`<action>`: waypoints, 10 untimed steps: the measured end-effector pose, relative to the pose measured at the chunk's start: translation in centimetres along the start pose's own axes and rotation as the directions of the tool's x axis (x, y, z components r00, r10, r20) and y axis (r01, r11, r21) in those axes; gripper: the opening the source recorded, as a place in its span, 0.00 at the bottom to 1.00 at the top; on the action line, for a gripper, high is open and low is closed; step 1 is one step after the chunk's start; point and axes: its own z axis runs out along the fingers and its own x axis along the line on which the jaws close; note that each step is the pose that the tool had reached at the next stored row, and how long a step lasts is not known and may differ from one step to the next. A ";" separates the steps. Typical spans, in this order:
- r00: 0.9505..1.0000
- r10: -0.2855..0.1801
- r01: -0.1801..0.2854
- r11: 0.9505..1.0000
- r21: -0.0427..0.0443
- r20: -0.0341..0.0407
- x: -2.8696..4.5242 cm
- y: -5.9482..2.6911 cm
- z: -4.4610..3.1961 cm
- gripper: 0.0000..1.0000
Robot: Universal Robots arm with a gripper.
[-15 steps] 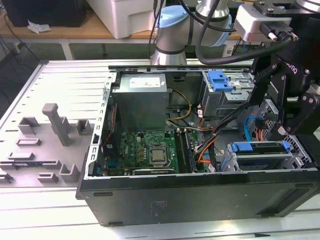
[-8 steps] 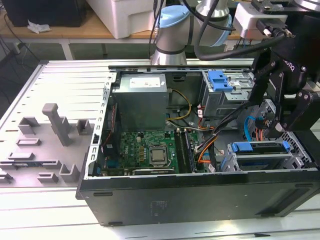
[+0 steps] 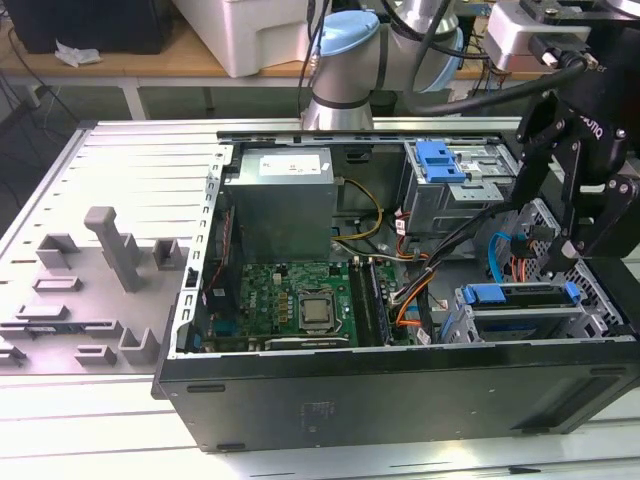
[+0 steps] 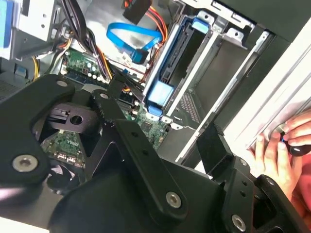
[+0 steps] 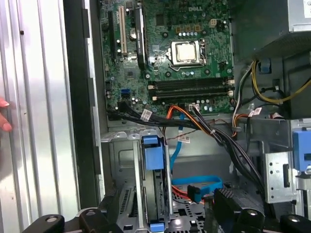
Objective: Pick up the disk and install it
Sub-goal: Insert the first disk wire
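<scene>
The disk (image 3: 522, 296) sits in the metal drive cage (image 3: 455, 320) at the front corner of the open computer case, on the exterior view's right. Its blue carrier rail faces up, and the label side is hidden. In both wrist views it stands on edge in the cage slot (image 5: 153, 187) (image 4: 167, 73), with the blue tab at its end. My black gripper (image 3: 545, 230) hangs just above the cage, apart from the disk. It is open (image 4: 163, 116), one finger (image 4: 115, 92) on each side of the slot, with nothing held.
The case (image 3: 400, 400) lies on its side on a ribbed metal table (image 3: 120, 170). Inside are the motherboard (image 3: 290, 300), grey power supply (image 3: 280, 205), a bay with a blue latch (image 3: 440, 160), and blue and orange cables (image 4: 133, 36). A person's hand (image 4: 286, 145) rests beside the case.
</scene>
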 end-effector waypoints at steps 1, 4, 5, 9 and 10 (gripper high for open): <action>1.000 0.006 -0.006 1.000 0.000 -0.001 -0.15 -0.26 0.01 0.86; 1.000 0.019 -0.019 1.000 0.000 -0.003 -0.79 -0.78 0.03 0.86; 1.000 0.020 -0.020 1.000 0.000 -0.004 -1.03 -0.80 0.03 0.86; 1.000 0.030 -0.030 1.000 0.000 -0.004 -1.76 -0.90 0.04 0.86; 0.999 0.035 -0.035 0.999 -0.001 -0.005 -1.85 -1.00 0.05 0.86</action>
